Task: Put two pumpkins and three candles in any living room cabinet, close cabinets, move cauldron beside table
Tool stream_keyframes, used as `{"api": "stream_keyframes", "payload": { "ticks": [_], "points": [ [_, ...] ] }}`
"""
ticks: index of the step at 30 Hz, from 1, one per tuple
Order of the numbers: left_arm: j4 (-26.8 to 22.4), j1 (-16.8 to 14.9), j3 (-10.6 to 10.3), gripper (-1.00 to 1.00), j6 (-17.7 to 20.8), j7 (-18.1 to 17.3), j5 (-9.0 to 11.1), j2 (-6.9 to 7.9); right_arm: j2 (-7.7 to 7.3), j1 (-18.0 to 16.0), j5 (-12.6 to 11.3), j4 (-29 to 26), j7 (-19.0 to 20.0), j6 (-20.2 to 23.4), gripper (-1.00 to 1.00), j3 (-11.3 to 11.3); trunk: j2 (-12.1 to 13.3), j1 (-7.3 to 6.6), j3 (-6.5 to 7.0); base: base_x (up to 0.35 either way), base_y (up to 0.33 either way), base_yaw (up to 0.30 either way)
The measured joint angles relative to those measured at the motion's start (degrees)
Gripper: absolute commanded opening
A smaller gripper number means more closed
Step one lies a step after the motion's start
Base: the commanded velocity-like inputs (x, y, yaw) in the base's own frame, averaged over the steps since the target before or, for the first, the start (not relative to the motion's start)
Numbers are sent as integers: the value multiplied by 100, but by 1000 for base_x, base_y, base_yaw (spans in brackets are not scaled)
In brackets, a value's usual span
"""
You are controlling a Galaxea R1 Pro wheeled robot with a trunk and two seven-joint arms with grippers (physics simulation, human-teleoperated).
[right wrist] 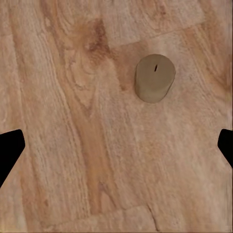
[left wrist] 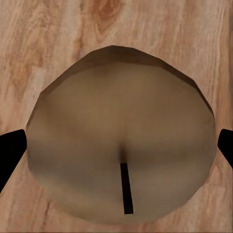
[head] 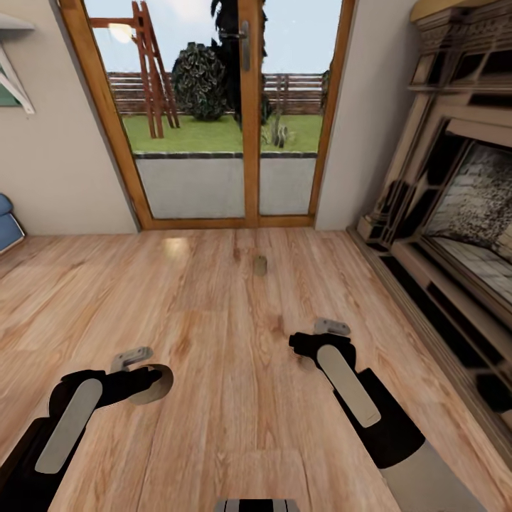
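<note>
Left gripper [head: 146, 373] held beige candle [head: 151, 384], jaws closed on its sides; left wrist view showed candle top [left wrist: 121, 141] with dark wick, close up between black fingertips [left wrist: 10, 153]. Right gripper [head: 320, 340] low over plank floor [head: 235, 427], jaws spread wide, nothing held. Second candle [head: 260, 265] stood upright on floor, ahead of right gripper, before glass garden door [head: 213, 107]; another seen in right wrist view [right wrist: 154, 77]. Fireplace [head: 455, 206] at right
</note>
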Motion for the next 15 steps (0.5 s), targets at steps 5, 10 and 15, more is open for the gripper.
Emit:
{"api": "stream_keyframes", "payload": {
  "ticks": [5, 10, 15],
  "points": [
    [3, 0, 0, -100, -3, 0, 7, 0, 5, 1, -2, 72, -65, 1, 100, -56, 0, 0, 0, 256, -189, 0],
    [2, 0, -9, -100, -2, 0, 1, 0, 6, 3, 1, 84, -69, 3, 100, -58, 0, 2, 0, 102, -83, 0],
    [0, 0, 4, -100, -3, 0, 8, 0, 8, 2, -1, 97, -70, 5, 100, -58, 0, 0, 0, 204, -18, 0]
  ]
}}
